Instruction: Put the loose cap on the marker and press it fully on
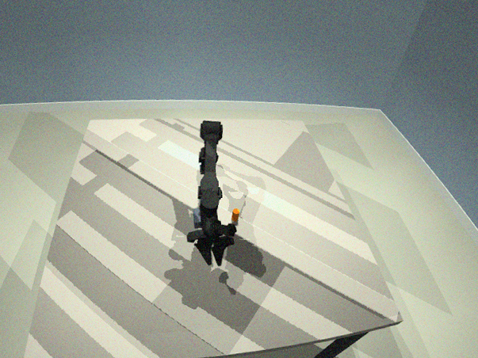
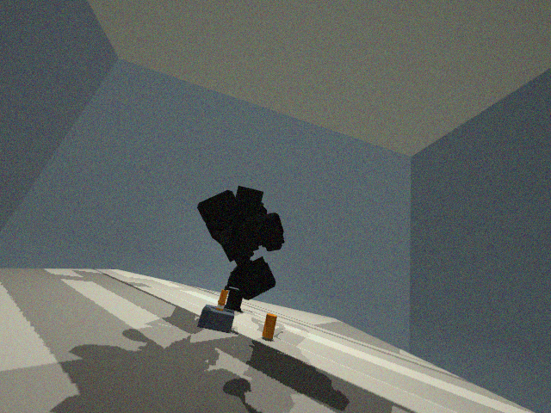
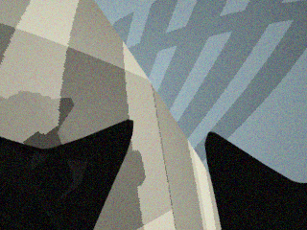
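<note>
Cap (image 1: 235, 215) (image 2: 269, 326) stands loose on the table, a little apart from the holder block (image 1: 197, 217) (image 2: 216, 318), where the marker (image 2: 223, 297) stands uncapped. We judge that grasping comes first, so we need to draw back, descend and line up over it. Our arm (image 1: 210, 186) (image 2: 242, 226) reaches high beyond the block, its gripper (image 1: 214, 264) (image 3: 170, 127) partly open, nothing between the fingers
</note>
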`<move>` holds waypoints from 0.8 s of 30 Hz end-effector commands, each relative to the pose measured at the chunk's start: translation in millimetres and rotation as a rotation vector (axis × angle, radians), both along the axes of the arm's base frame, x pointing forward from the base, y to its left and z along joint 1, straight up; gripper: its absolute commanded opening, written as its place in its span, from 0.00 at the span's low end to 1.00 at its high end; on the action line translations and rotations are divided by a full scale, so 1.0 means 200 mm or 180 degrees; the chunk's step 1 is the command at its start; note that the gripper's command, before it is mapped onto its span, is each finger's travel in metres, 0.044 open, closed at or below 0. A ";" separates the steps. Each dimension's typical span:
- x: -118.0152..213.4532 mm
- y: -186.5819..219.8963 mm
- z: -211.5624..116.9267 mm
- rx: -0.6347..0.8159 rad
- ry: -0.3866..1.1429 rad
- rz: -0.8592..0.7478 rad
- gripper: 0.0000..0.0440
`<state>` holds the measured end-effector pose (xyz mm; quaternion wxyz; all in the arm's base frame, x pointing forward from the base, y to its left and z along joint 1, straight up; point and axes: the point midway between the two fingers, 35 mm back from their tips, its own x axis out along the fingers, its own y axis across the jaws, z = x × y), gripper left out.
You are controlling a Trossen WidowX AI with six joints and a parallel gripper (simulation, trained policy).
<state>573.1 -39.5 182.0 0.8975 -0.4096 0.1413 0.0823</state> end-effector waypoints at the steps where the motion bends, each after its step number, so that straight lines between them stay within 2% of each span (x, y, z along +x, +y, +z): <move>1: -0.01 0.04 0.06 0.0035 0.0051 0.0019 0.59; 24: -0.18 0.23 0.06 0.0174 0.0823 0.0167 0.70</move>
